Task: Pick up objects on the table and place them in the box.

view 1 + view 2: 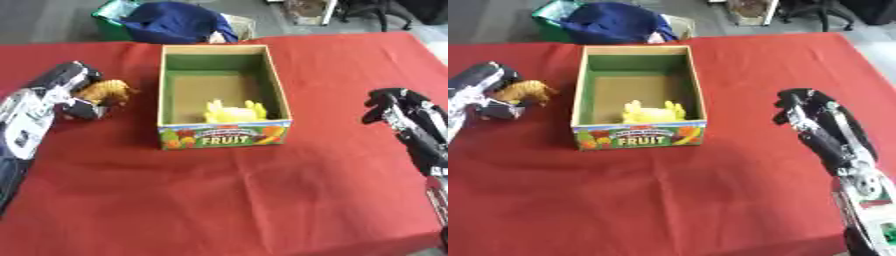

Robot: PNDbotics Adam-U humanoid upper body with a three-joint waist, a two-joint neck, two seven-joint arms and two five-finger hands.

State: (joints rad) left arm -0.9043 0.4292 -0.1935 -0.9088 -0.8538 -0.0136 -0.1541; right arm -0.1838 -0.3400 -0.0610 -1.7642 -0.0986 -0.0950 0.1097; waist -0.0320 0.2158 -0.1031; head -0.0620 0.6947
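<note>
The brown toy [107, 92] sits near the surface's [227, 200] left edge, gripped in the left hand's [77, 90] curled fingers and partly hidden by them. Beside it, toward the far edge, the box [224, 135] holds a yellow toy [233, 112], shape unclear. The right hand [807, 107] hovers near the right edge, fingers curled on nothing

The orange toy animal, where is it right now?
The orange toy animal is at the left of the left eye view, held in the left hand on the red tablecloth, just left of the fruit box.
</note>
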